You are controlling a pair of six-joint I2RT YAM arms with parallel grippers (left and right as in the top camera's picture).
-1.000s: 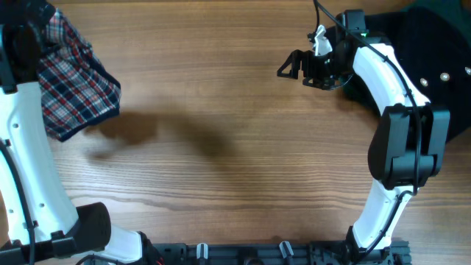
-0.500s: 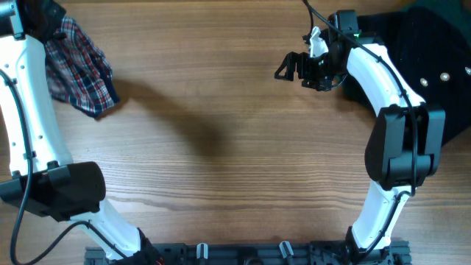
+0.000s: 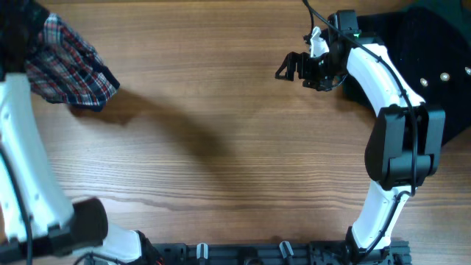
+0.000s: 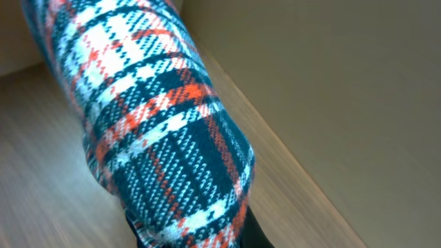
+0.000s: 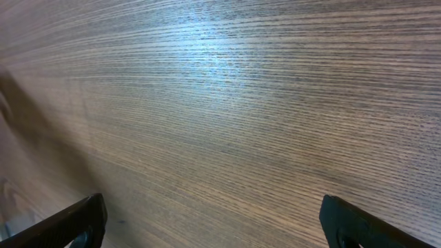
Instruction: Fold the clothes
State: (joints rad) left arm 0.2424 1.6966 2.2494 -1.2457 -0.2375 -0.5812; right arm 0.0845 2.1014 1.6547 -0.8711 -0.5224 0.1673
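Two changes since a second ago: the plaid top (image 3: 70,62) has shifted in the air near the far left corner of the table (image 3: 221,147), and the left arm (image 3: 22,147) has swung with it. Cloth hides the left jaws, which seem clamped on the top as it hangs off the wood. The right gripper (image 3: 285,66) hovers unmoved near the black garment (image 3: 434,44), jaws apart.

The plaid top (image 4: 165,138) was coarse woven cloth; the table (image 5: 241,103), fine-grained wood with a soft sheen; the right arm (image 3: 375,70), smooth white plastic.
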